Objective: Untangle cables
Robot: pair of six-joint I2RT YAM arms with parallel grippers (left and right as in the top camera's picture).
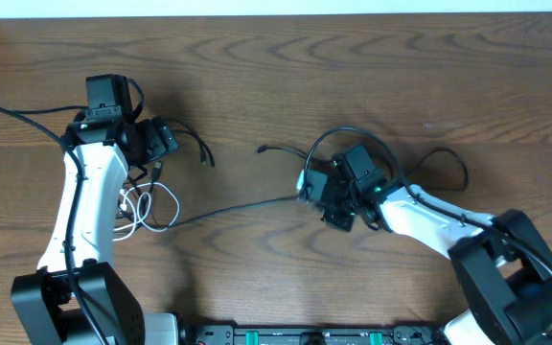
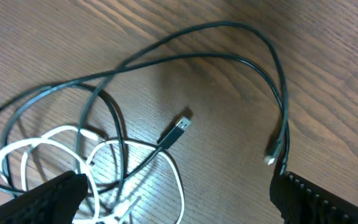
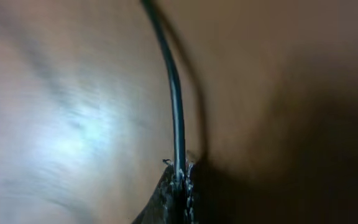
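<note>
Overhead: left claw over the tangle at the left of the bench; white cable looped beside its arm. Right claw mid-bench on the black cable.
Left wrist: fingers wide apart above the loops, holding nothing.
Right wrist: jaws together, clamped on the black cable.

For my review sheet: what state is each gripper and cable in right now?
left gripper: open, holding nothing, above the tangle.
right gripper: shut on the black cable.
black cable: pinched between the right gripper's fingers.
white cable: coiled, interlaced with black loops.
USB plug: lying free, ungripped.
</note>
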